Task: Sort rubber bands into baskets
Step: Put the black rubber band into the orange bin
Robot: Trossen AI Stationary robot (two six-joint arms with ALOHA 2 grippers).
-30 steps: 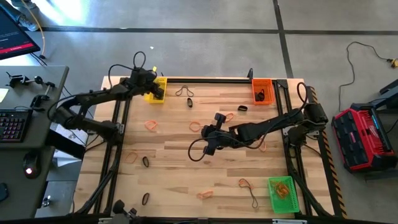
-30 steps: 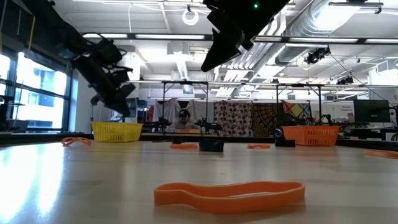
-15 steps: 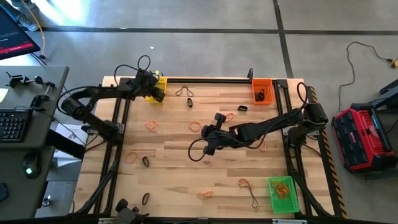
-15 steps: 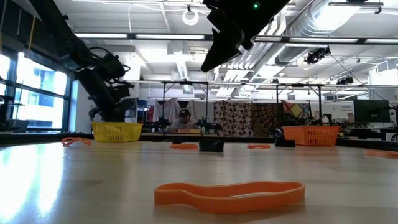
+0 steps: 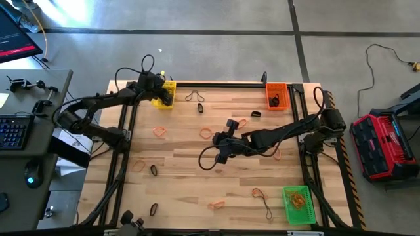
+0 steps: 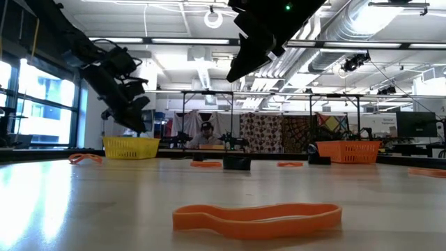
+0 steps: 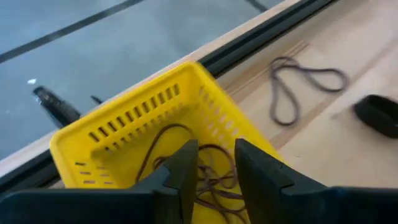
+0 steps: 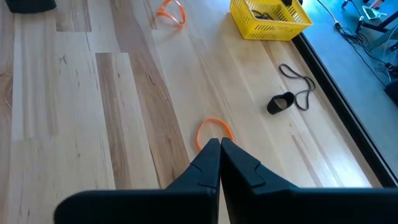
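My left gripper [image 5: 165, 98] [image 7: 216, 163] hangs open just above the yellow basket [image 5: 165, 94] [image 7: 155, 130] at the table's far left corner; olive-tan rubber bands [image 7: 205, 180] lie in the basket below its fingers, and nothing is between them. My right gripper [image 5: 215, 136] [image 8: 219, 149] is shut and empty, held above mid-table, with an orange rubber band [image 8: 213, 132] [image 5: 207, 133] lying flat just ahead of its tips. The orange basket [image 5: 276, 96] stands at the far right and the green basket [image 5: 297, 204] at the near right.
Several loose bands lie about the table: orange ones [image 5: 159, 131] [image 5: 241, 122] [image 5: 216, 204], black ones [image 5: 254, 114] [image 5: 153, 170], an olive one [image 5: 193, 96] [image 7: 305, 84]. A black frame rail [image 5: 216, 84] runs along the far edge. A red and black case [image 5: 377, 144] sits on the floor to the right.
My left gripper dipped down toward the yellow basket half a second ago and has come back up to hang just above it. My right arm has kept still.
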